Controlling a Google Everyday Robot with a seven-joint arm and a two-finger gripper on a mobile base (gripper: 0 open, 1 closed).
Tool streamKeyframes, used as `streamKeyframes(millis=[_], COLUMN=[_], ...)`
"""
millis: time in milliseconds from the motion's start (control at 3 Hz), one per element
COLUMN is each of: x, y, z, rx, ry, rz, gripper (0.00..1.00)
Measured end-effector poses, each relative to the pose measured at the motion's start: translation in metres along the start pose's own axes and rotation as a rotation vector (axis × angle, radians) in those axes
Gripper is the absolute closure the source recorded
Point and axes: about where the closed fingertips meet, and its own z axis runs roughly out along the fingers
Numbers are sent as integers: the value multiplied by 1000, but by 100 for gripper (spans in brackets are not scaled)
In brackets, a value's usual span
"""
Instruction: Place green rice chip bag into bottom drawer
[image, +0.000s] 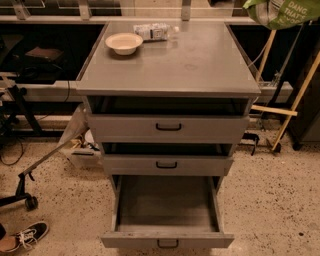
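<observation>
The gripper was out of view past the top right corner, so its grip could not be told; the green rice chip bag (280, 11) hung in the air there, off the cabinet top's (170, 65) rear right corner. The bottom drawer (150, 239) stood pulled out, with open room inside. A good carry would come forward past the top's front edge, then drop straight between the drawer walls; the bowl (124, 42) and bottle (152, 31) sat close together

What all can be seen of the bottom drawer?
The bottom drawer is grey, metal by its look, the lowest and deepest of three. It stands pulled out, with nothing inside and a small dark handle on its front. The green rice chip bag hangs far above at the top right; the gripper is not in view.
</observation>
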Motion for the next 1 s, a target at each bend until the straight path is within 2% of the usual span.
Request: streamKeyframes(millis=[333,667,1000], x=[3,-35,-23], y=[19,46,63], z=[-13,-85,-121], rx=[-10,69,100], ry=[26,17,89], rz=[17,85,84], gripper=[100,100,100])
